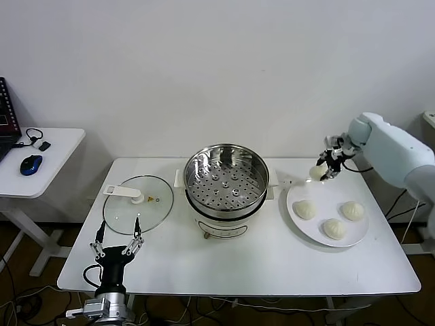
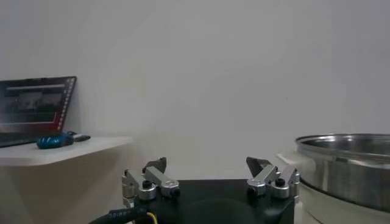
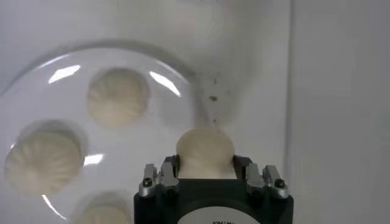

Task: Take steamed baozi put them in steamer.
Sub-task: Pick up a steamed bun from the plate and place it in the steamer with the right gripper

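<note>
- One steamed baozi (image 1: 317, 172) sits between the fingers of the right gripper (image 1: 329, 165), lifted above the far left edge of the white plate (image 1: 297, 225); in the right wrist view the same bun (image 3: 205, 152) is pinched between the two jaws of the right gripper (image 3: 206, 170), clear of the plate (image 3: 158, 149) below.
- Three more baozi lie on the plate: one left (image 1: 304, 209), one front (image 1: 334, 228), one right (image 1: 353, 210), apart from each other.
- Steamer (image 1: 226, 187) stands mid-table, left of the plate, perforated tray visible inside, no bun in it; white base under it.
- Glass lid (image 1: 138, 203) with white handle lies flat on the table (image 1: 238, 265), left of the steamer.
- Left gripper (image 1: 117, 246) hovers at the near left table edge, in front of the lid, fingers spread wide, holding nothing; left wrist view shows its fingertips (image 2: 154, 165) well apart, steamer (image 2: 344, 167) off to one side.
- Side desk (image 1: 47, 163) at far left carries a blue mouse (image 1: 30, 164) and a laptop edge (image 1: 5, 122).
</note>
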Controlling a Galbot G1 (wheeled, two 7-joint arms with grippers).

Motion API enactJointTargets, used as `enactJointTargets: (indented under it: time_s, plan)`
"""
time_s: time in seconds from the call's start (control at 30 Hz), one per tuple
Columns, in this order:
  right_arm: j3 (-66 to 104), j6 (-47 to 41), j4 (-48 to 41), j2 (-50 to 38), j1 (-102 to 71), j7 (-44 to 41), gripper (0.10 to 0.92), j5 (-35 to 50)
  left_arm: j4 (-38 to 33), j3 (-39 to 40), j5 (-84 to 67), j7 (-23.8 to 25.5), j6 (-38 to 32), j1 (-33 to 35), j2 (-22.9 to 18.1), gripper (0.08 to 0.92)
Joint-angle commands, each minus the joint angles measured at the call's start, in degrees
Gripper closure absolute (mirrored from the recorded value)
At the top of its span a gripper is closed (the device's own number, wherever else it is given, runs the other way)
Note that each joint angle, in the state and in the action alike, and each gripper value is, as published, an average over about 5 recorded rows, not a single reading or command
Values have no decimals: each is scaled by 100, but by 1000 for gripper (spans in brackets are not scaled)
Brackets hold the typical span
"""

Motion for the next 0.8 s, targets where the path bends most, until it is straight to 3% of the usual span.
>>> enactJointTargets:
  time_s: [0.03,0.23,0.37,0.8]
  plan:
    - [-2295,-327,2584,-506,2285,155,428,1790,40,13,-30,8,13,-35,12,177]
    - [-2333,162,3624,-343,2767,231,431,1443,112,35,-18,11,17,-85,14,177]
    - [-2168,585,3846,-60,2700,408,431,937,145,31,-7,17,31,-110,10,177]
    - [-1390,2827,2433,1625,1996,1026,428,-1092,339,-17,-28,8,38,-259,-34,177]
